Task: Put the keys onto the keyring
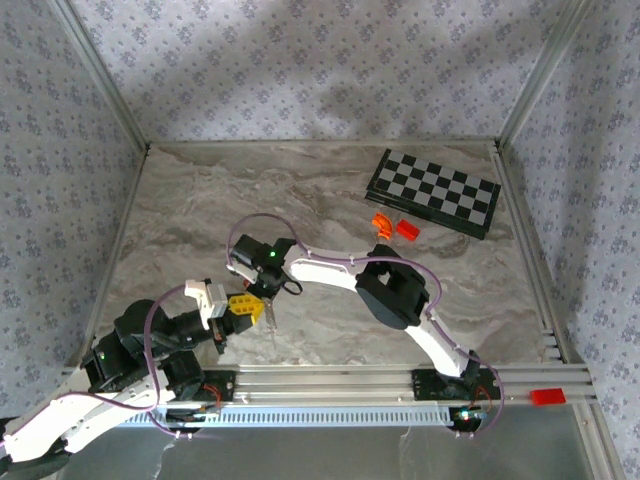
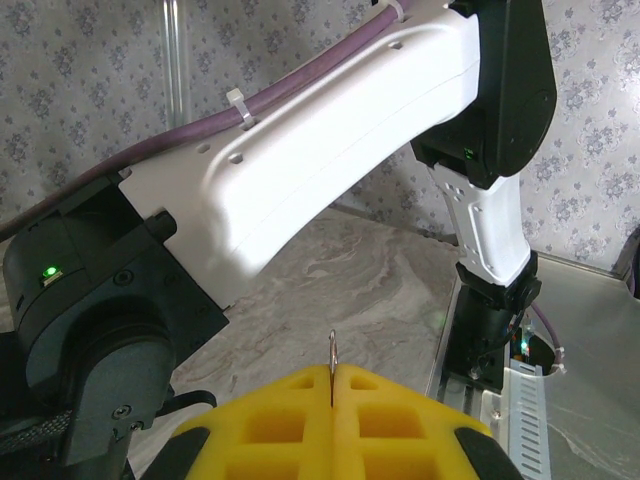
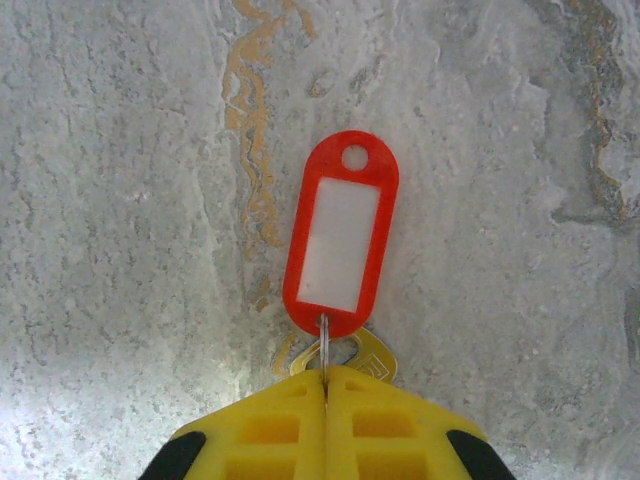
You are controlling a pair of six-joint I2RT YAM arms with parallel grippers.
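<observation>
Right arm's white link (image 2: 330, 150) crosses the left wrist view, blocking the table beyond; checkerboard (image 1: 432, 192) and two orange-red blocks (image 1: 380, 221) lie far right. Left gripper (image 2: 331, 372) is clamped on a thin wire (image 2: 332, 348). The right wrist view resolves the right gripper (image 3: 324, 374) pinched on the keyring (image 3: 324, 335), with red tag (image 3: 340, 235) and keys (image 3: 368, 352) flat on the marble.

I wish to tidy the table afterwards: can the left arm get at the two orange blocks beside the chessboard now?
Probably not directly. The right arm lies across the way between the left hand and the orange blocks, and that hand is shut on a thin metal piece.
</observation>
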